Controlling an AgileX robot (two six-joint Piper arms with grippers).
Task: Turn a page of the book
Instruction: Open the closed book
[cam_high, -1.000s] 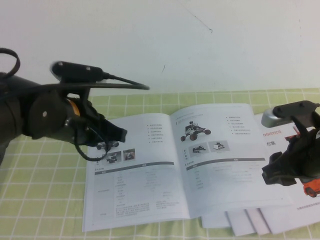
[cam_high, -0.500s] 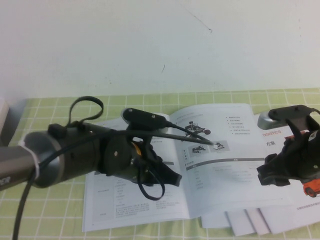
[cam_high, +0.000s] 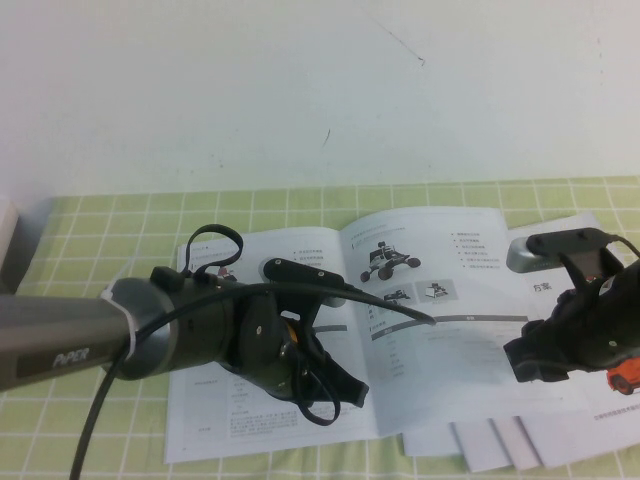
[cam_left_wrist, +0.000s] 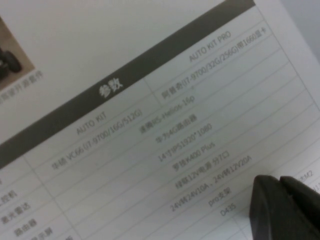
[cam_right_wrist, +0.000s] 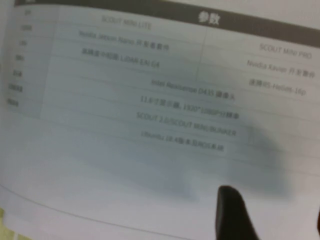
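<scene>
The book (cam_high: 450, 370) lies open on the green checked cloth. Its left leaf is mostly covered by my left arm. My left gripper (cam_high: 345, 388) is low over that page near the spine, jaws shut with nothing between them. In the left wrist view the shut tips (cam_left_wrist: 281, 180) sit over the page's grey-barred table (cam_left_wrist: 110, 87). My right gripper (cam_high: 525, 362) hovers over the outer edge of the right leaf. It is open, with one finger (cam_right_wrist: 232, 212) over the blank paper below the right leaf's table and nothing held.
Loose white sheets (cam_high: 480, 445) stick out from under the book at the front right, one with an orange vehicle (cam_high: 625, 375). The green checked cloth (cam_high: 90, 420) covers the table. A white wall rises behind, and a pale object (cam_high: 8, 245) stands at the far left.
My left arm has swung right and forward across the left leaf, ending with its gripper near the spine. The right gripper has drifted slightly left and lower over the right leaf's edge.
</scene>
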